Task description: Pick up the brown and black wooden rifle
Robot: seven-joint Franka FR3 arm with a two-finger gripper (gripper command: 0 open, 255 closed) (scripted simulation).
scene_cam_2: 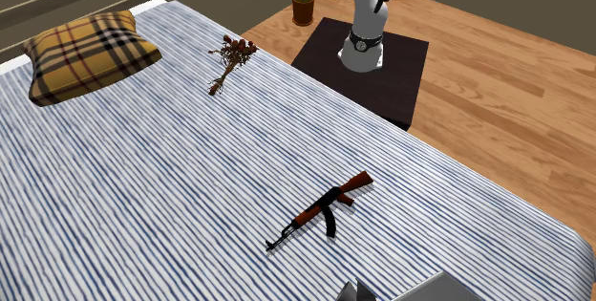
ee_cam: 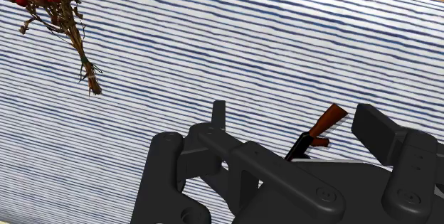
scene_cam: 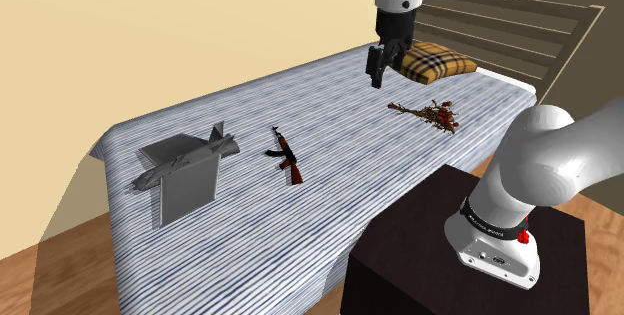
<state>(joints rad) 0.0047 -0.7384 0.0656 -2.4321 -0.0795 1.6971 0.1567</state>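
1. I see the black two-finger tool (scene_cam: 377,75) at the upper centre of the shoulder view, fingers apart, gripping nothing.
2. The brown and black wooden rifle (scene_cam: 286,154) lies flat on the blue-striped bed (scene_cam: 330,133), centre-left.

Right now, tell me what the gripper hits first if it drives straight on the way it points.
Probably the striped bed cover, right beside the rifle. The gripper is open and aims near the rifle's stock, so with depth unclear it might touch that first.
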